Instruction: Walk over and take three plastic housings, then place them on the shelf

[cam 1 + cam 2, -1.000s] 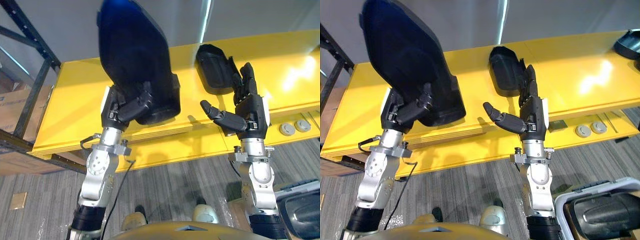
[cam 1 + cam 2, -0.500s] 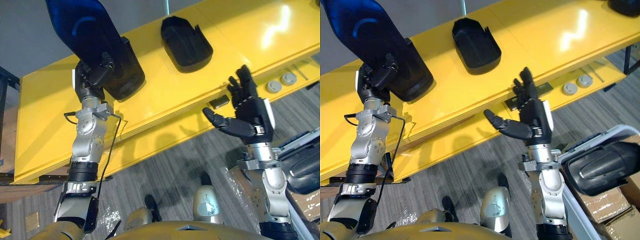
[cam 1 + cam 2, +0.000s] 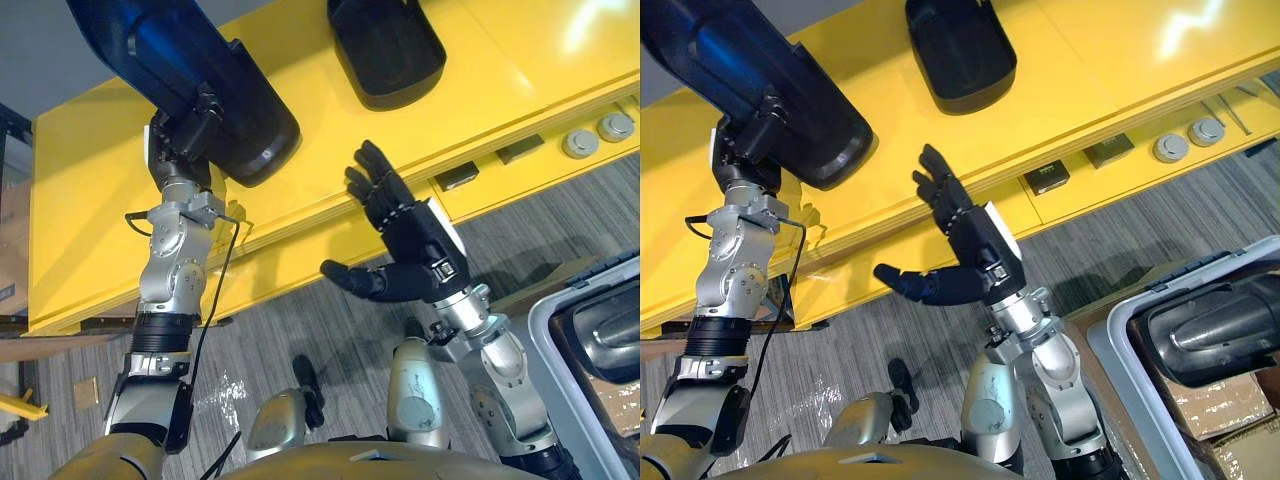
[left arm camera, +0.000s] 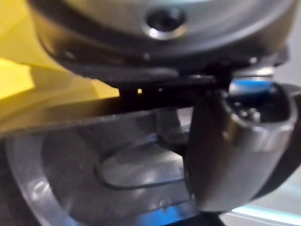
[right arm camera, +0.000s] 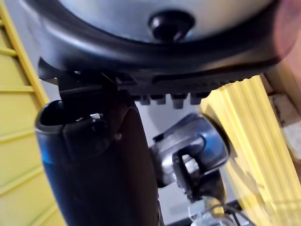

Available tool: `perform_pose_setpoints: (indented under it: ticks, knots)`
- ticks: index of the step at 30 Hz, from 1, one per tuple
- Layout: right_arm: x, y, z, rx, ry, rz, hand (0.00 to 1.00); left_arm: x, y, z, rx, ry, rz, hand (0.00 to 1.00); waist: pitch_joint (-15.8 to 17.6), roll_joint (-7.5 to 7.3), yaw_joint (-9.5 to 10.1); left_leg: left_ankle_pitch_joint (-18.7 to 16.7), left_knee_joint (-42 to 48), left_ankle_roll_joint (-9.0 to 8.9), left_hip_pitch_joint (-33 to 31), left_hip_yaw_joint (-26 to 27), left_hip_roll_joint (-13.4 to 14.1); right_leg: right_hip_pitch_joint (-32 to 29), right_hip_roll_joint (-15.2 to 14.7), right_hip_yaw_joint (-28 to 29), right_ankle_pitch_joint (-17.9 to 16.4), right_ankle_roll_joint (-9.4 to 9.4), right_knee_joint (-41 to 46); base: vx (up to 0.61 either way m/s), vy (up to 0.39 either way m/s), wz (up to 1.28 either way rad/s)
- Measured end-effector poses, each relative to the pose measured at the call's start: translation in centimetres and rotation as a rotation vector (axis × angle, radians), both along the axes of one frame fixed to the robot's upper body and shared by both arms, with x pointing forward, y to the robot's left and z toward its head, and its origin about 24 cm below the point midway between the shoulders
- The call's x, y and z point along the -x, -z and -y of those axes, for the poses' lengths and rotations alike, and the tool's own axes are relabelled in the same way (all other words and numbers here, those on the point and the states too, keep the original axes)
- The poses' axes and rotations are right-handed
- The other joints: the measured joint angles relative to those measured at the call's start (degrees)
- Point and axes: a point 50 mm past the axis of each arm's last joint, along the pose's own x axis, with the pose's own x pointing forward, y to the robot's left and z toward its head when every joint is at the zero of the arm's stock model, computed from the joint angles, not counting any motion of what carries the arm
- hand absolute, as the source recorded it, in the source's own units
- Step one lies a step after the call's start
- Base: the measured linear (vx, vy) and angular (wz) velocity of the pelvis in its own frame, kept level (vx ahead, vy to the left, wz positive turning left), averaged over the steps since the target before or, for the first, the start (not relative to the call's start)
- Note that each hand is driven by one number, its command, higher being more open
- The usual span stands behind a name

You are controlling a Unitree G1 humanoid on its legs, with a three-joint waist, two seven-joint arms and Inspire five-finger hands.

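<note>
- Yellow shelf [image 3: 80, 200]: carries one black plastic housing [image 3: 385, 50] near its far edge.
- Larger housing [image 3: 180, 70]: over the shelf's left end, gripped by the left hand [image 3: 185, 135], fingers curled.
- Right hand [image 3: 415, 245]: fingers spread, empty, at the shelf's front edge.

Lit brightly from overhead. White glare on the yellow bench [image 3: 500, 90] at its far right end, with a softer sheen along its front lip. Short, dark shadow on the bench top just under the held housing [image 3: 200, 90], and a thin one hugging the second housing [image 3: 385, 50] farther right. Blue sheen on the held housing's upper curve, high over the bench's left part. Dimmer on the grey carpet [image 3: 300, 320] below the bench, apart from small bright glints near its left end. Pale blue highlights on dark plastic in the wrist views, beside glowing strips of bench.
</note>
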Motion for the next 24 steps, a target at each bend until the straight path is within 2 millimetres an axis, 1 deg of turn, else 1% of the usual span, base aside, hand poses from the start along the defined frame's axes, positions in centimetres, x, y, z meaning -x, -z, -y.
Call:
perform_pose_setpoints:
  ticks: [2,4,8,13,14,17,19,22,24]
  knots:
    - [0.0,0.0,-0.7,-0.008,-0.02,-0.009,1.0,0.0,-0.1,0.4,0.013,0.019,0.004,0.0,0.5,-0.79,0.84,-0.1,0.7,-0.05,-0.8,-0.1,0.1,-0.4,-0.1,0.0,-0.2,-0.03,0.7,-0.01,-0.023,0.11]
    - [0.1,-0.3,-0.7,-0.022,-0.004,-0.005,1.0,-0.2,-0.3,0.8,0.012,0.028,0.007,0.0,0.8,-1.22,1.63,-0.1,1.0,-0.08,-1.0,-0.4,0.0,-0.6,-0.3,-0.3,-0.2,-0.02,0.8,-0.02,-0.012,0.08]
    - [-0.1,-0.9,-0.9,-0.038,0.01,0.015,1.0,-0.2,0.0,0.8,0.028,0.013,-0.01,0.0,1.1,-1.73,1.61,-0.7,2.7,0.03,-1.9,-0.8,0.1,-0.5,-0.6,-0.6,-0.2,0.04,0.9,-0.02,0.002,0.04]
    - [0.0,-0.8,-1.4,-0.046,-0.001,0.004,1.0,-0.7,0.4,0.8,0.081,-0.026,-0.047,0.0,1.2,-1.82,1.68,-0.8,2.9,0.05,-2.0,-0.7,0.1,-0.5,-0.6,-0.4,-0.1,0.12,1.0,-0.02,-0.001,-0.01]
    - [0.0,-0.8,-1.5,-0.046,-0.004,0.003,1.0,-0.7,0.5,0.7,0.102,-0.03,-0.058,1.0,1.2,-1.82,1.69,-0.8,3.0,0.05,-2.0,-0.7,0.1,-0.5,-0.6,-0.4,-0.1,0.14,1.0,0.0,0.0,0.0]
    - [0.0,-0.7,-1.6,-0.044,0.004,0.001,1.0,-0.9,1.0,0.8,0.17,-0.058,-0.085,1.0,1.2,-1.82,1.73,-1.0,3.6,0.08,-2.5,-0.7,0.2,-0.6,-0.6,-0.4,-0.1,0.19,1.0,0.0,0.0,0.0]
    - [0.1,-0.7,-1.7,-0.026,0.015,0.007,1.0,-1.0,1.0,0.6,0.177,-0.08,-0.086,1.0,1.2,-1.82,1.74,-1.1,3.8,0.06,-2.7,-0.8,0.2,-0.7,-0.5,-0.4,-0.1,0.24,0.9,0.0,0.0,0.0]
    - [0.2,-0.6,-2.1,-0.03,0.006,-0.001,1.0,-1.3,1.2,0.2,0.118,-0.151,-0.108,1.0,1.2,-1.81,1.7,-1.1,4.0,0.07,-2.7,-0.8,0.2,-0.7,-0.5,-0.4,0.0,0.36,0.9,0.0,0.0,0.0]
    - [0.2,-0.6,-2.1,-0.033,0.008,-0.005,1.0,-1.5,1.1,0.1,0.112,-0.161,-0.111,1.0,1.2,-1.81,1.7,-1.1,4.0,0.07,-2.8,-0.8,0.2,-0.7,-0.5,-0.4,0.0,0.38,0.8,0.0,0.0,0.0]
